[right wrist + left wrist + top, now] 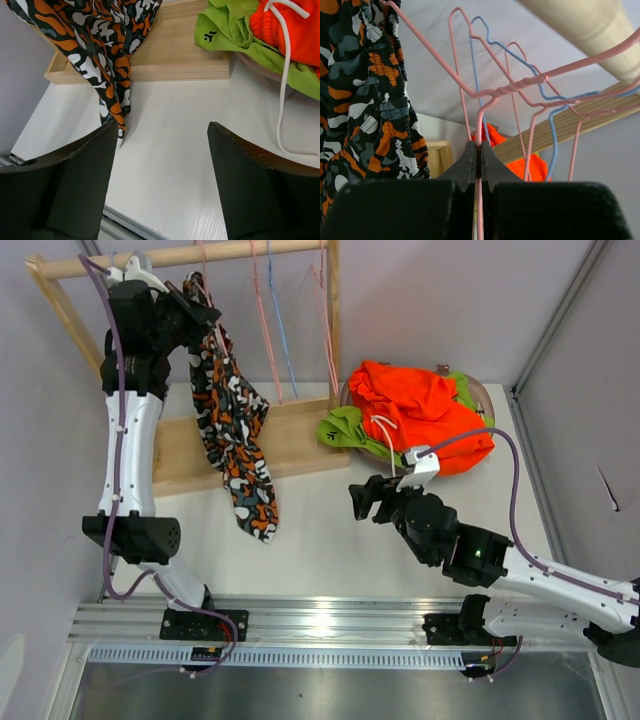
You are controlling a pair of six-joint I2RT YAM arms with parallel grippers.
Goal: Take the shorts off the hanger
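Basket (487, 398) holds orange shorts (420, 405) and lime shorts (345, 428); left jaws pinch pink hanger (479, 122); right jaws gape empty.

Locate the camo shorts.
Top view, left side: camo shorts hang from the wooden rack beside the left arm, hem trailing past its base onto the table.
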